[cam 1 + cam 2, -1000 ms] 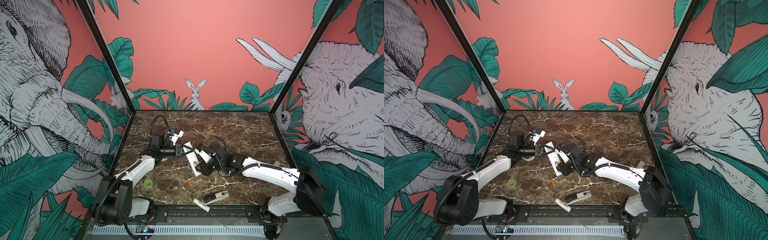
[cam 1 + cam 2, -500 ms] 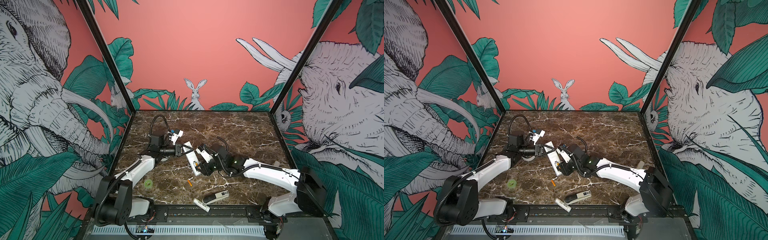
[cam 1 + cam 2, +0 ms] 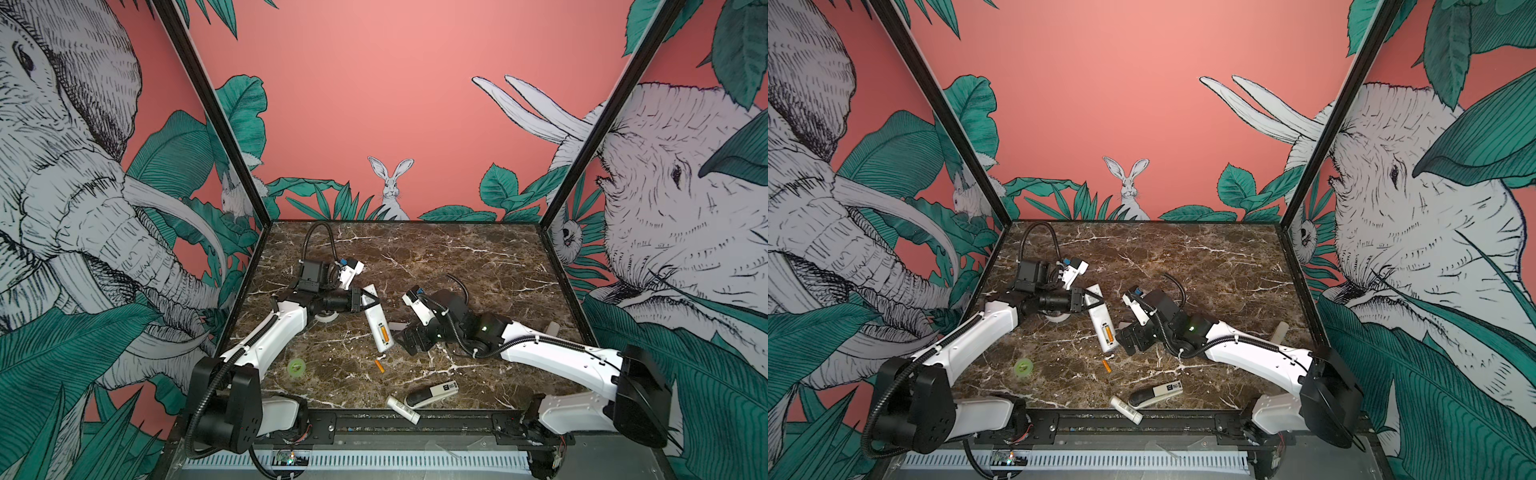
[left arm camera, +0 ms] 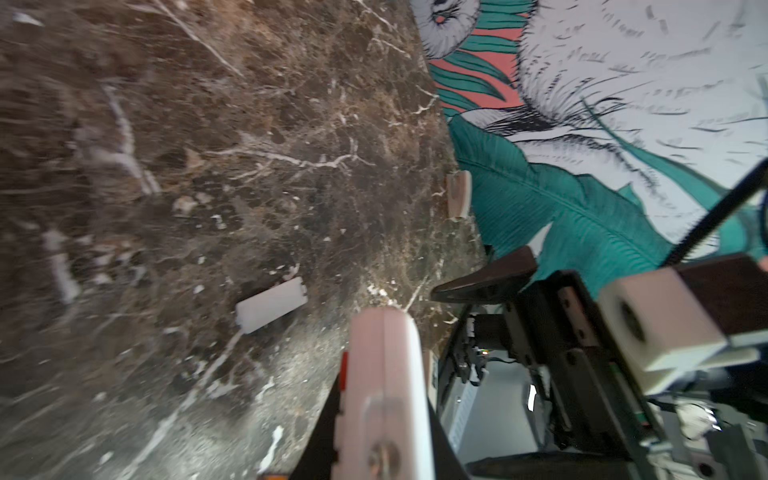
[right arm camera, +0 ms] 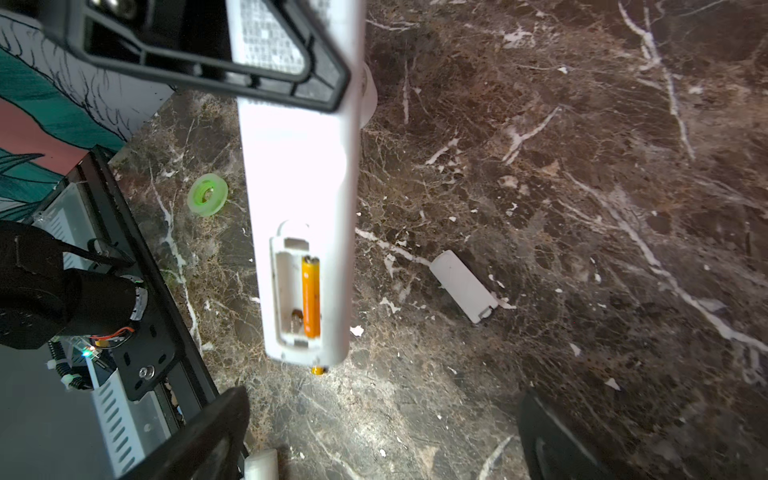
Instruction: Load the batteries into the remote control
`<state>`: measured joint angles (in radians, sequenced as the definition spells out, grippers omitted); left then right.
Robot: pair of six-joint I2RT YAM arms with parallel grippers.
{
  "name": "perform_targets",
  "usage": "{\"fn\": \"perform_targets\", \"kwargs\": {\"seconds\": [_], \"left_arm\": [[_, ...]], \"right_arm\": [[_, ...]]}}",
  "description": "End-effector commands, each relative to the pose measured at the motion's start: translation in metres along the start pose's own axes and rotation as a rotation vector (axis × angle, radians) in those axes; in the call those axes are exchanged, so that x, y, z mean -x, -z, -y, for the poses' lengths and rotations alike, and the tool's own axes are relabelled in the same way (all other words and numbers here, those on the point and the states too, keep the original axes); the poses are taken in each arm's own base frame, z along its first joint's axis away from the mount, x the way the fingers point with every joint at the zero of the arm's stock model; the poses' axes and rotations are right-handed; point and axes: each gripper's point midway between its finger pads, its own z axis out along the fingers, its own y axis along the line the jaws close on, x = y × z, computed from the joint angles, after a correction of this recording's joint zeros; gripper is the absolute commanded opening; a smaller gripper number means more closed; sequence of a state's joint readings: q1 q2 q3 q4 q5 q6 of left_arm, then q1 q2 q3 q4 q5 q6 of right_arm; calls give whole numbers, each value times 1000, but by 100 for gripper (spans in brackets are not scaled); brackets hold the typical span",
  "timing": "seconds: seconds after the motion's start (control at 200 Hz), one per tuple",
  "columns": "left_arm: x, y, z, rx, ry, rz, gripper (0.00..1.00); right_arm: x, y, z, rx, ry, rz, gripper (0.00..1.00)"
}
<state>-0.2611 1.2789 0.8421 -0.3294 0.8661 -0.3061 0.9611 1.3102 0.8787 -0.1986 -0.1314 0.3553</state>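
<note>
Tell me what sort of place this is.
Probably a robot test booth: marble-look tabletop boxed in by printed jungle-animal panels, left arm and right arm mounted on a black front rail.

High stereo pair, two wrist close-ups

**Table (image 3: pixel 457 257)**, clock read in both top views, 12 at the back wall.

1. Remote control (image 3: pixel 376 322): left of centre, running from 11 to 5, compartment side up. Its 11 o'clock end sits between the fingers of the left gripper (image 3: pixel 365 301).
2. Seated battery (image 5: pixel 311 297): in the compartment at the remote's 5 o'clock end, on the 3 o'clock side.
3. Loose battery (image 3: pixel 379 366): on the table at 6 o'clock of the remote, just past its end.
4. Battery cover (image 5: pixel 463 284): on the table at 3 o'clock of the compartment, between the remote and the right gripper (image 3: pixel 409 340).
5. Ring (image 3: pixel 297 368): at 8 o'clock of the remote, well apart.
6. Stubby device (image 3: pixel 432 394): by the front edge, at 5 o'clock of the loose battery.
7. Tube (image 3: pixel 402 409): just beside the device, at its 7 o'clock.
8. Cylinder (image 3: pixel 552 328): at the table's 3 o'clock edge.
</note>
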Motion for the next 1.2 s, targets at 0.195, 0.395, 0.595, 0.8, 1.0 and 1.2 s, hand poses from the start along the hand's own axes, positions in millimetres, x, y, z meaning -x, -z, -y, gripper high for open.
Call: {"fn": "perform_targets", "kwargs": {"seconds": [0.195,0.395,0.595,0.8,1.0,1.2], "left_arm": [[-6,43,-18,313,-133,24,0],[-16,64,-16,391,-179,61,0],[-25,88,-14,490,-211,116,0],[-26,105,-18,575,-235,164,0],[-26,113,-25,638,-225,171,0],[-26,112,-24,630,-229,171,0]], "right_arm": [[-28,-8,6,-57,-39,-94,99],[-45,-36,-16,-63,3,-187,99],[-57,-69,-43,-58,47,-273,91],[-69,-90,-55,-115,120,-384,71],[-70,-106,-55,-149,118,-414,56],[-71,-118,-54,-174,131,-441,45]]}}
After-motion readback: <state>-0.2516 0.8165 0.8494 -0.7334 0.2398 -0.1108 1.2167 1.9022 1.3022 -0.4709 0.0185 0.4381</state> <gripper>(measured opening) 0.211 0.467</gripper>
